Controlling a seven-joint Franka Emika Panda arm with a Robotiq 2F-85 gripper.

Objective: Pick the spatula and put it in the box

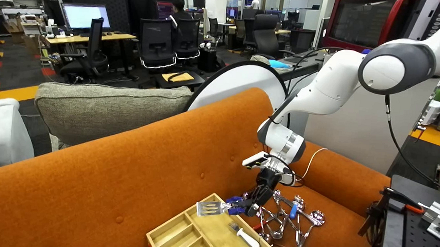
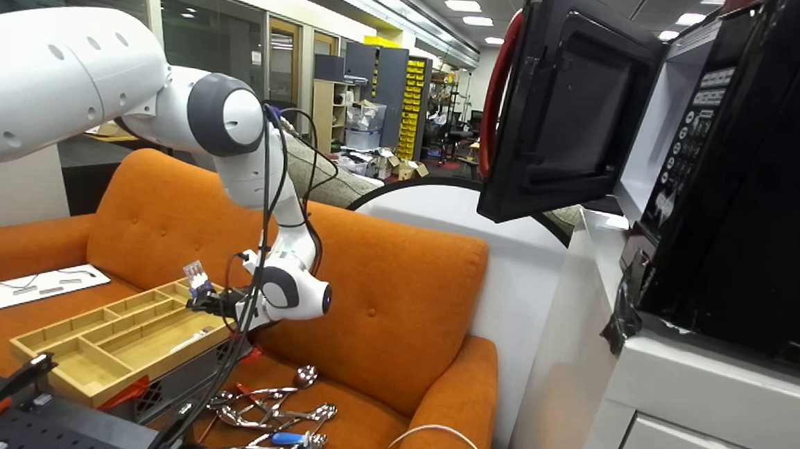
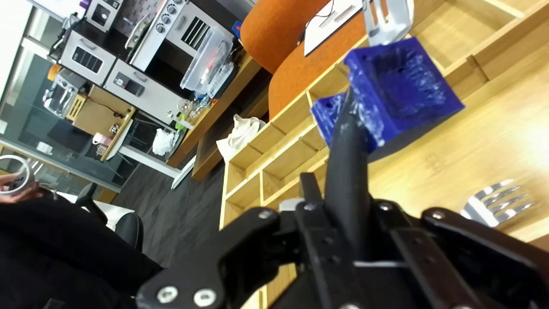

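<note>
Over one end of the wooden box (image 1: 212,227), the spatula (image 1: 208,208) juts blade-first from the claw (image 3: 354,103), which is pinched around its handle (image 3: 349,184) with the long axis running roughly in line with the fingers (image 3: 407,92), so the coming move looks to be straight down.

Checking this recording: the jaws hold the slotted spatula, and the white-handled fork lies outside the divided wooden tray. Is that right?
Not quite: the white-handled fork lies inside the divided wooden tray, as an exterior view shows. The jaws do hold the slotted spatula.
</note>
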